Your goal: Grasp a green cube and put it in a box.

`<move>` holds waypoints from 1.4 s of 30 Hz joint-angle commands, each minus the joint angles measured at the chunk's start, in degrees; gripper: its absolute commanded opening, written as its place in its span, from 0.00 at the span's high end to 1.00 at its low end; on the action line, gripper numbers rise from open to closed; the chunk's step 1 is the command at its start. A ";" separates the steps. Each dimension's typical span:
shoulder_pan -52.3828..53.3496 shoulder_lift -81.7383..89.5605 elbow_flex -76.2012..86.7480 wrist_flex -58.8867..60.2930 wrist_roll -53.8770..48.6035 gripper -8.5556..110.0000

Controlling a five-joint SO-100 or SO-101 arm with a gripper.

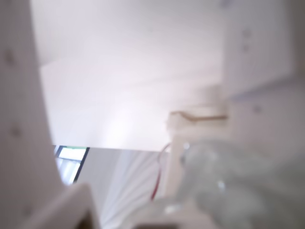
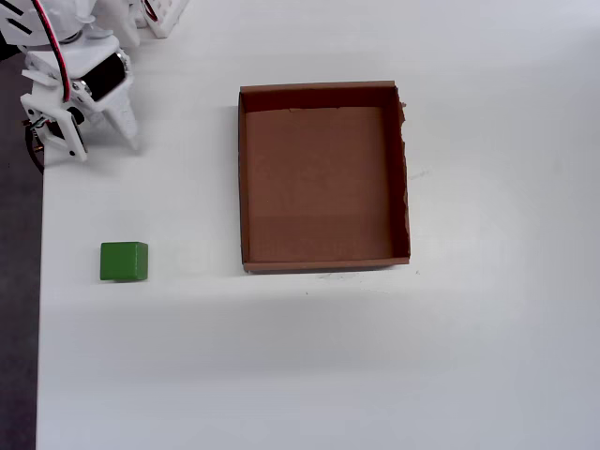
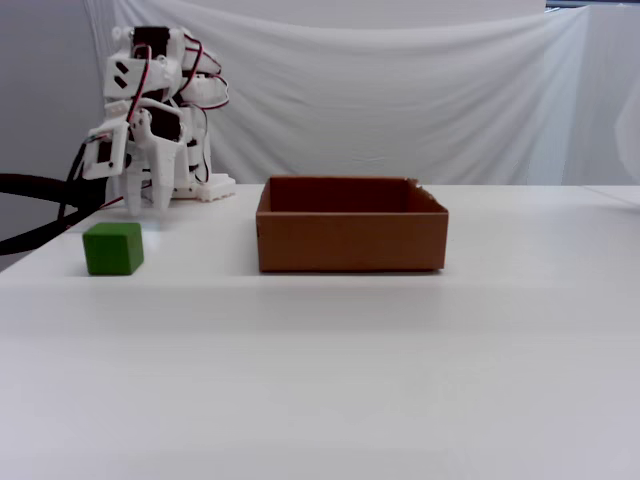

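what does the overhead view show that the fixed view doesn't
Only the overhead view shows the bare floor inside the box.

Only the fixed view shows the white curtain behind the table, the box's wall height against the cube, and the folded arm's upper joints with red wires.

Both show the cube sitting alone on the white table, left of the box and apart from it, with the gripper pointing down near the arm's base, holding nothing.
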 commanded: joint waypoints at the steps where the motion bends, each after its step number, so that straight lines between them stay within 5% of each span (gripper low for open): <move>1: 0.09 -1.85 -3.52 -5.36 -0.62 0.74; 17: -2.55 -39.90 -24.52 -22.68 -14.15 0.74; 25: -4.83 -60.47 -42.36 -16.44 -14.59 0.74; 42: -8.44 -66.71 -49.75 -11.34 -23.38 0.74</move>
